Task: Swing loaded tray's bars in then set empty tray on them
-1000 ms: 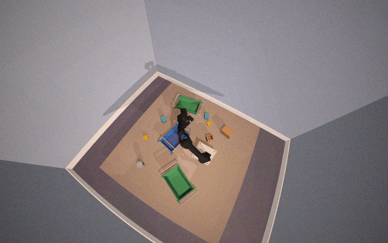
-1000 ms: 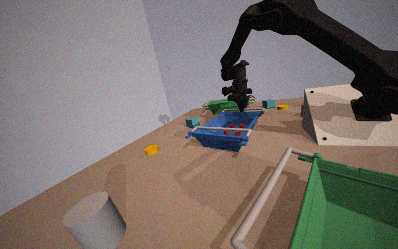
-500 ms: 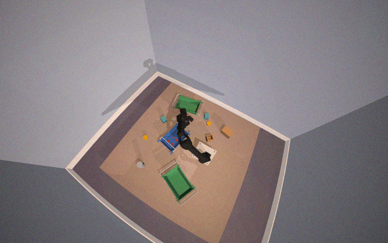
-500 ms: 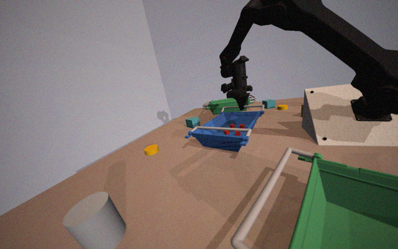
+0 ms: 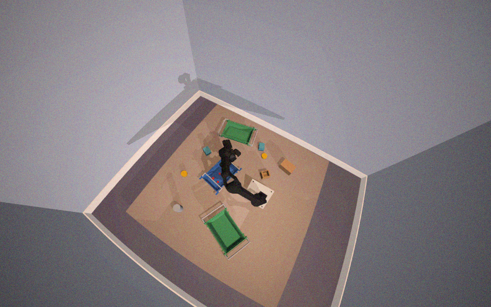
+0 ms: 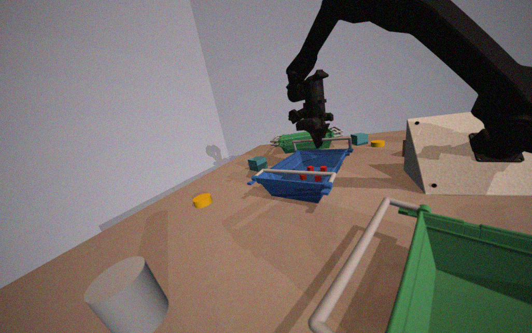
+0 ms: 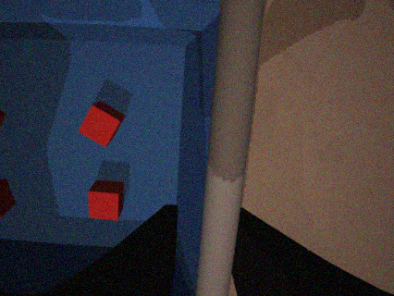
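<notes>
Far bar point(image 5: 236, 166) point(image 6: 337, 139) point(image 7: 228, 116) was mid-swing, I judged; my claw point(image 5: 232, 156) point(image 6: 319, 146) point(image 7: 202, 218) straddled it, slightly open, nothing clamped. Near bar point(image 5: 211, 181) point(image 6: 298, 172) lay across. Next needed: inward push, then down.

Saw a blue tray point(image 5: 209, 183) point(image 6: 290, 189) point(image 7: 139, 65) upright on the table, holding red blocks point(image 5: 212, 178) point(image 6: 318, 178) point(image 7: 105, 201). Found one bar point(image 5: 211, 181) point(image 6: 298, 172) above its near end, the other bar point(image 5: 236, 166) point(image 6: 333, 139) point(image 7: 233, 116) raised at its far end. Noted two empty green trays point(image 5: 226, 228) point(image 6: 407, 282), upright, apart from it, at opposite ends.
</notes>
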Controlling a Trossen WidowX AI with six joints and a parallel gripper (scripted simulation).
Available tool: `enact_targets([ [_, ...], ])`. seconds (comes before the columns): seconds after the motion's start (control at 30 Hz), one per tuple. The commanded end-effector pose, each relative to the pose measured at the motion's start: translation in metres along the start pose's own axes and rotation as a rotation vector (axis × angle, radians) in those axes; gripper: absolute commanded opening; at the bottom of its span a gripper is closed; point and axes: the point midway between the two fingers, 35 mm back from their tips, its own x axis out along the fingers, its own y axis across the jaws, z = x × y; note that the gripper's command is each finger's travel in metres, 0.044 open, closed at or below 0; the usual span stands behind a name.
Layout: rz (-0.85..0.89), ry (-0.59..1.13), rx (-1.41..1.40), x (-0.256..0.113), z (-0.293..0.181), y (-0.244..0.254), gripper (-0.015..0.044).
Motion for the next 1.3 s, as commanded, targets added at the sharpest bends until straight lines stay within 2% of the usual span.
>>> enact_targets([
  [0.0,0.007,0.008,0.000,0.012,-0.001,0.017,0.0086],
  [0.23,0.008,0.009,0.000,0.018,-0.001,0.024,0.0086],
  [0.57,0.006,0.009,0.001,-0.024,0.000,0.019,0.0086],
  [1.27,0.009,-0.002,0.004,-0.017,0.002,0.020,0.0086],
])
